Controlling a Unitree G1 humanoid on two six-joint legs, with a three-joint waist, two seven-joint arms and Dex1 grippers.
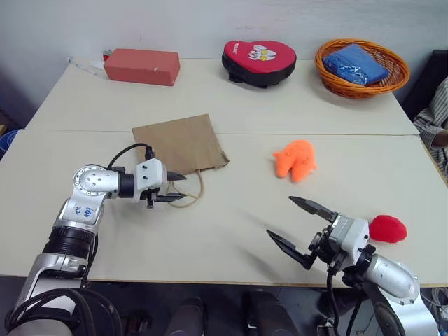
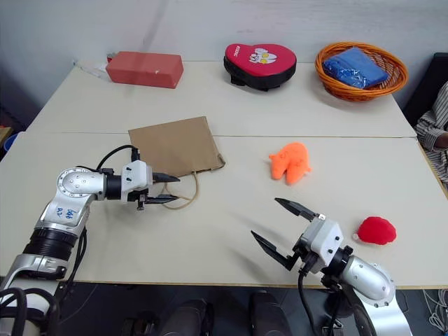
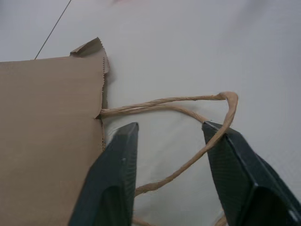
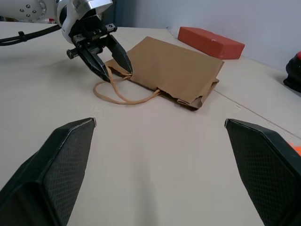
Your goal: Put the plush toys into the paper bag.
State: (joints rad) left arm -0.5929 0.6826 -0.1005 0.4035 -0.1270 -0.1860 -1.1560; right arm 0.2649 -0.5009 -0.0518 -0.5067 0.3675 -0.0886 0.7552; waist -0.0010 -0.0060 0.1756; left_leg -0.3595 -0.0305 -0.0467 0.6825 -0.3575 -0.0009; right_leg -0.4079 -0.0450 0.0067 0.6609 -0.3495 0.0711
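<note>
The brown paper bag point(image 1: 180, 143) lies flat on the table left of centre, its cord handles point(image 1: 192, 194) looped toward me. My left gripper point(image 1: 178, 188) is low at the bag's mouth and open; its fingers point(image 3: 117, 179) straddle one handle cord point(image 3: 188, 165), which brushes one finger. The orange plush toy point(image 1: 295, 159) sits right of the bag, apart from both grippers. The small red plush toy point(image 1: 388, 228) lies near the front right edge, just beside my right wrist. My right gripper point(image 1: 280, 215) hovers wide open and empty, pointing toward the bag point(image 4: 174, 66).
Along the far edge stand a red block point(image 1: 142, 66), a red-and-black heart-shaped pad point(image 1: 259, 61) and an orange wicker basket point(image 1: 360, 91) holding something blue. A person's sleeve point(image 1: 435, 119) shows at the right edge.
</note>
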